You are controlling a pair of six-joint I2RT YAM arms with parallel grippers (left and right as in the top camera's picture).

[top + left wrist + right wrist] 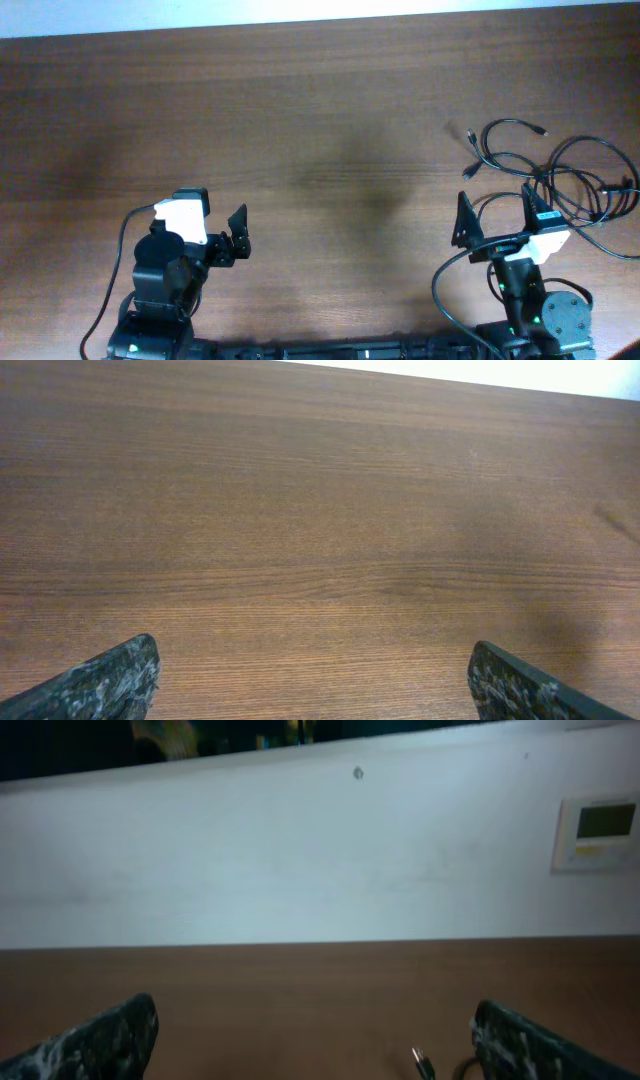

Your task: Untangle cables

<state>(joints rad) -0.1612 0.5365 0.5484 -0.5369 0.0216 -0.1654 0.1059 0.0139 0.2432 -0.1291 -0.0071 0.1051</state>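
The cables [570, 180] are thin black cords with small plug ends, lying in a loose tangle of loops on the wooden table [330, 120] at the right. My right gripper [495, 208] is open and empty, just left of and well above the edge of the tangle in the overhead view. In the right wrist view its fingers [315, 1040] are wide apart, and one plug end [423, 1063] shows at the bottom. My left gripper [238, 235] is open and empty at the near left, far from the cables. Its wrist view [315, 680] shows only bare wood.
A white wall [300, 850] with a small panel [597, 830] stands beyond the table's far edge. Thicker black wires run along both arm bases [130, 250] at the near edge.
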